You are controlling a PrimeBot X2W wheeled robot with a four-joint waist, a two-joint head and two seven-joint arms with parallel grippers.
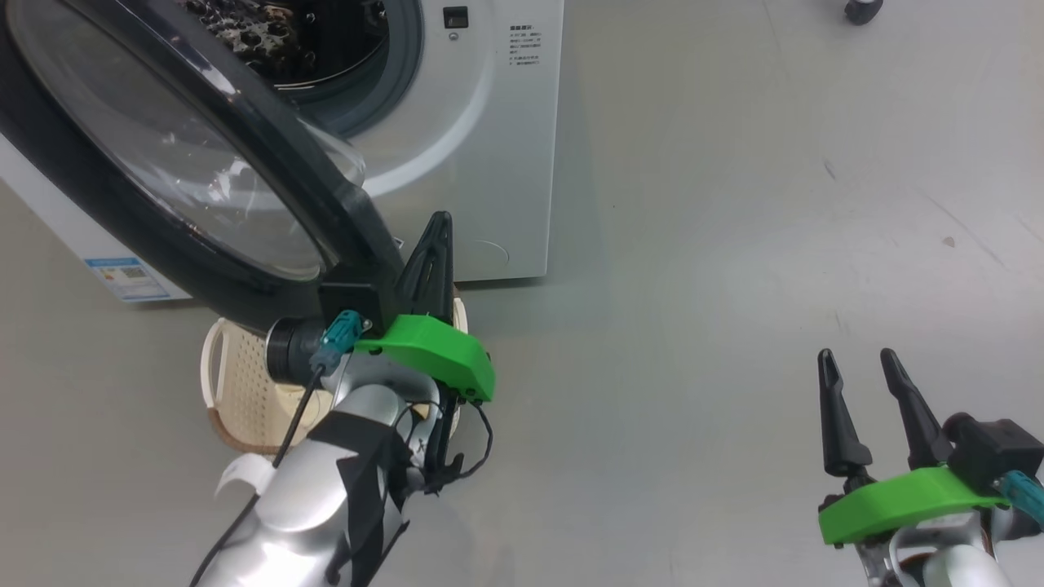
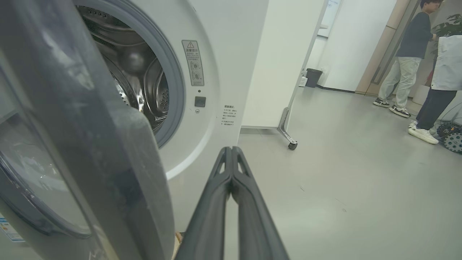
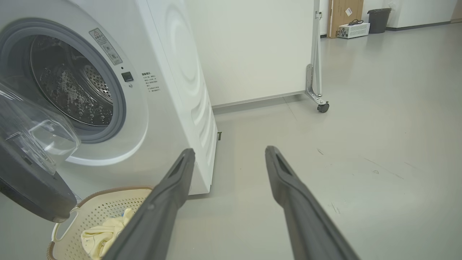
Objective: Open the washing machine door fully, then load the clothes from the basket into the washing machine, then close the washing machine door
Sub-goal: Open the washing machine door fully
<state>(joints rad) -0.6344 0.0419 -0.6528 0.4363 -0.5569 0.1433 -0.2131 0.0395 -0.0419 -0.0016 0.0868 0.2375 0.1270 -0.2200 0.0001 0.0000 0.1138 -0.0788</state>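
I read the washing machine (image 1: 481,122) at far left, standing on the floor (image 1: 734,244). The washing machine door (image 1: 163,155) is swung out toward me, before the drum opening and to its left. The basket (image 1: 245,391) sits on the floor before the machine, below the door's free edge, with the clothes (image 3: 97,238) in it. My left claw (image 1: 441,220) is above the basket, just right of that edge. My right claw (image 1: 856,356) is over the floor, well apart to the right. A wheeled panel (image 3: 252,47) stands beyond the machine's right side.

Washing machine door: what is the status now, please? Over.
Left gripper shut, empty, beside the door. Right gripper open, empty. Door partly open, overhanging the basket; clothes inside it, not yet loaded.
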